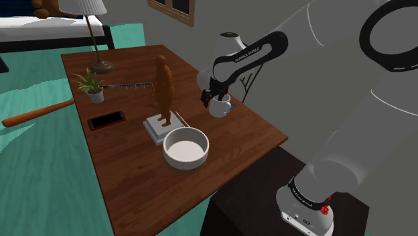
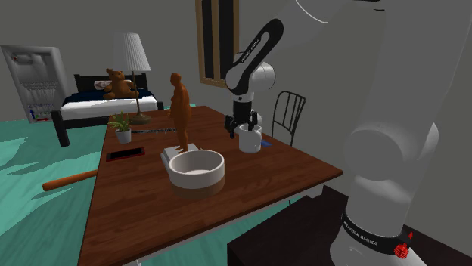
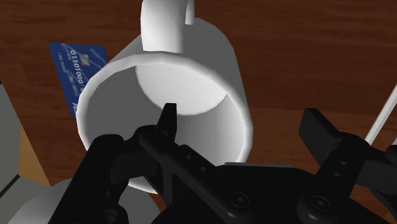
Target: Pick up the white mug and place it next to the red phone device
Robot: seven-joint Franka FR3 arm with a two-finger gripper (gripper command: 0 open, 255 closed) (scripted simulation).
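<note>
The white mug (image 1: 220, 107) stands upright on the brown table (image 1: 134, 181), near the edge toward the shoulder view's right. My black gripper (image 1: 215, 99) hangs right over it, open. In the wrist view one fingertip (image 3: 167, 119) is inside the mug (image 3: 191, 70) and the other stands outside its wall, neither touching it; the gripper (image 3: 245, 124) straddles the rim about a quarter turn from the handle. The red phone (image 1: 106, 121), dark-screened with a red rim, lies flat near the table's opposite side, past the statue. The second exterior view has the mug (image 2: 250, 140), gripper (image 2: 243, 125) and phone (image 2: 125, 154).
A brown statue (image 1: 162, 84) on books and a wide white bowl (image 1: 186, 147) sit between mug and phone. A potted plant (image 1: 92, 86) and lamp (image 1: 100, 64) stand further back. A blue card (image 3: 76, 67) lies by the mug. A chair (image 2: 287, 113) stands behind the table.
</note>
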